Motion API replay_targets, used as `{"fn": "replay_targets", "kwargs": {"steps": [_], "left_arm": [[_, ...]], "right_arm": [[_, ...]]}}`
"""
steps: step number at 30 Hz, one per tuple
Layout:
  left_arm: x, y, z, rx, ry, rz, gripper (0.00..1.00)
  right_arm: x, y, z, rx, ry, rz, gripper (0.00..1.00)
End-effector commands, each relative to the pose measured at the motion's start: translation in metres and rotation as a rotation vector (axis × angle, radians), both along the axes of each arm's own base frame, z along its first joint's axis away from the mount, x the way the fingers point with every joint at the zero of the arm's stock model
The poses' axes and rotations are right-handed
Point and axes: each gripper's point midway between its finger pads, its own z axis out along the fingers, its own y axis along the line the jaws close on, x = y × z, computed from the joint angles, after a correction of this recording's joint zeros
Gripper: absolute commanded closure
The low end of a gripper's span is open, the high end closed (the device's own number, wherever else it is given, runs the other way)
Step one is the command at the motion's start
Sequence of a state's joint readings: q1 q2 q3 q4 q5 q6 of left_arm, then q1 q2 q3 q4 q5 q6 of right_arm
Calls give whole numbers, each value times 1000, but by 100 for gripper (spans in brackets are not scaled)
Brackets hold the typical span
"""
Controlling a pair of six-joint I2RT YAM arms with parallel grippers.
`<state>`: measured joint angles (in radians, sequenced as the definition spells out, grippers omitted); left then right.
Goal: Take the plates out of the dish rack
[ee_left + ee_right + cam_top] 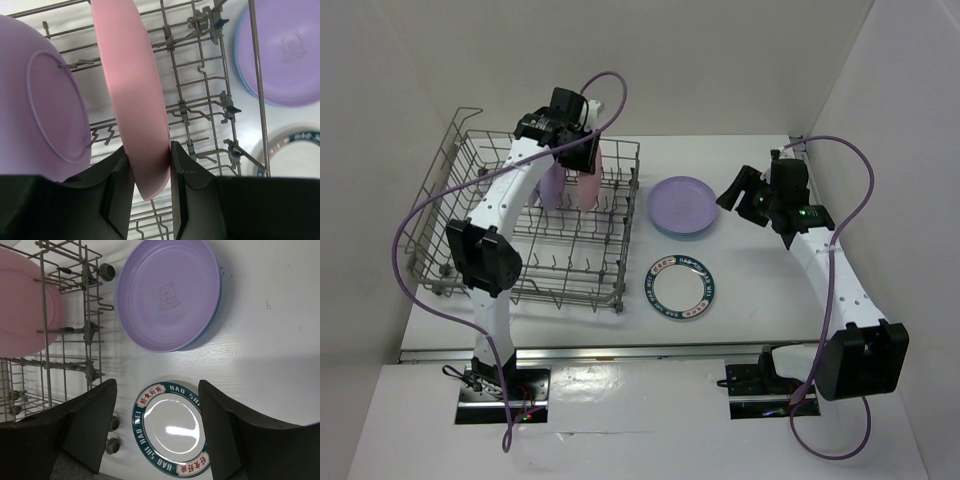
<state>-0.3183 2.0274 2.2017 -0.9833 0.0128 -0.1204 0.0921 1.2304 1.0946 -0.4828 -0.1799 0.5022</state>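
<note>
The dish rack [560, 262] sits on the left of the worktop [750, 290]. Two plates stand on edge between its tines at the far right corner, side by side. Their faces are turned left and right, and their edges run from near to far. One is a lavender plate [45, 95], whose ringed underside faces the other, a pink plate [132, 90].

The left end effector [151, 160] pinches the pink plate's rim, with one finger pressed to each face. Three more plates lie flat on the worktop right of the rack. A second lavender plate [167, 292] lies face up on a blue plate [218, 295]. Nearer the arms lies a white plate with a dark teal rim [172, 427]. That makes five plates in all.

The right end effector [157, 390] hangs above the flat plates, its fingers spread and holding nothing.
</note>
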Motion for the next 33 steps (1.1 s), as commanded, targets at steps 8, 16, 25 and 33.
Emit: {"fn": "replay_targets", "kwargs": {"steps": [8,16,25,33], "left_arm": [[70,73,79,38,-347,159,100],[71,98,54,-241,-223,219,100],[57,85,77,-457,-193,-49,100],[46,81,124,-304,-361,-84,100]], "right_arm": [[-7,0,25,-22,-65,10,26],[-6,1,32,-16,-76,18,26],[-7,5,38,-7,-82,22,26],[-6,17,42,-12,-82,51,26]]}}
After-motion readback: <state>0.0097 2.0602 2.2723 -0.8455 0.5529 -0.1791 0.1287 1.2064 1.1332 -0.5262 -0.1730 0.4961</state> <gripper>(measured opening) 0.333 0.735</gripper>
